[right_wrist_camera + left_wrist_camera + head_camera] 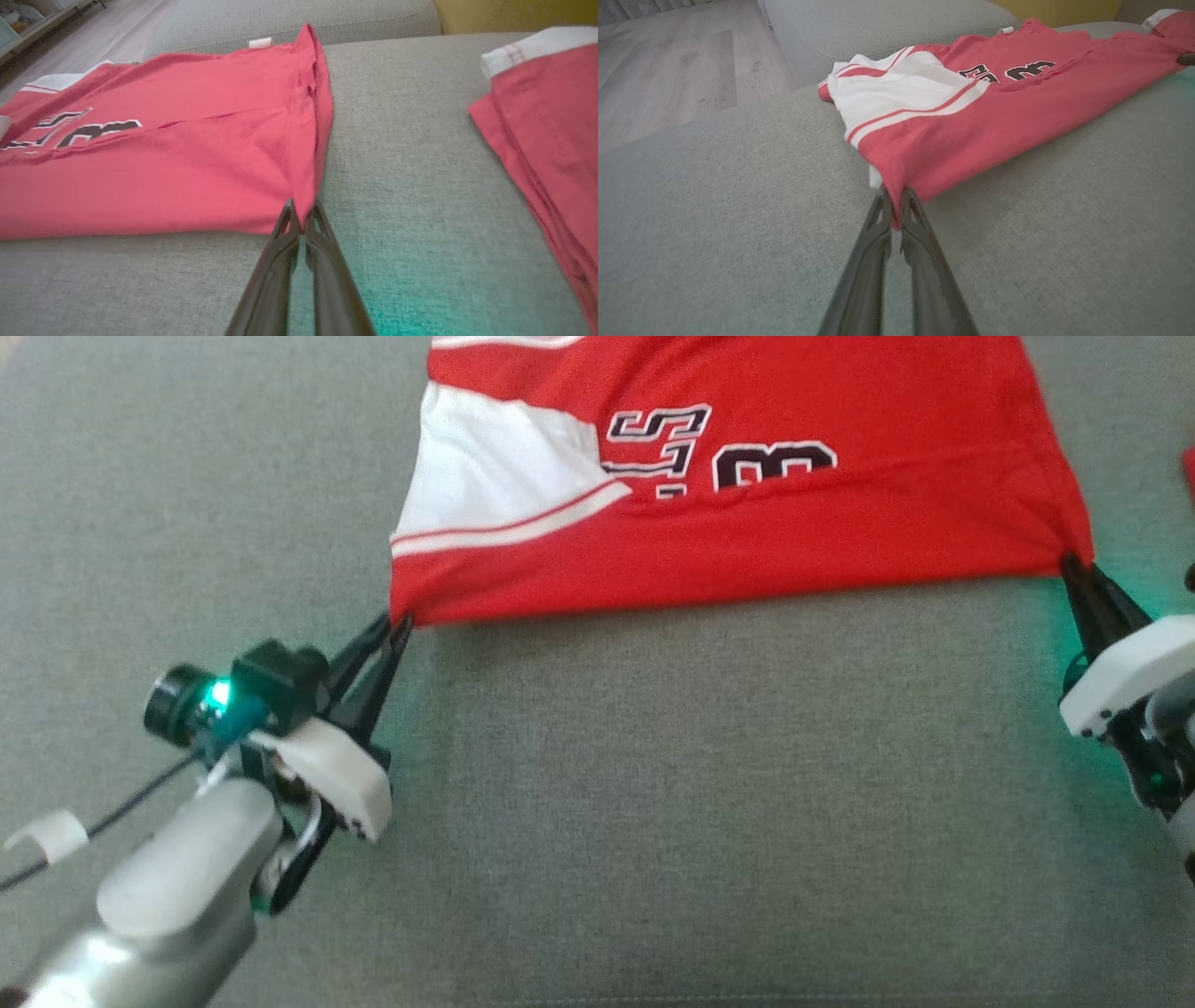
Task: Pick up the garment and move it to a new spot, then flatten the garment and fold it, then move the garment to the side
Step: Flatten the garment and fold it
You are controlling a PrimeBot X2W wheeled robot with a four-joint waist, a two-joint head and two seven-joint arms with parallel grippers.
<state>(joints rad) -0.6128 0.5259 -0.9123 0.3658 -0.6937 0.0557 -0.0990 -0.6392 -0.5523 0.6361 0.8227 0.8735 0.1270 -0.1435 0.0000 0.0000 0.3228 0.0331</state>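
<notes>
One red garment [747, 551] with a white panel and dark lettering lies spread across the upper middle of the head view, on a grey sofa [653, 821]. Its lower left corner is pinched between the closed fingers of the left pincer [400, 627], at the middle left of the frame. Its lower right corner is clamped the same way by the right pincer [1074, 565], at the right edge. In the right wrist view a second red cloth [551, 130] lies apart, at the right edge. Pale wood floor [668, 70] shows at the upper left of the left wrist view.
</notes>
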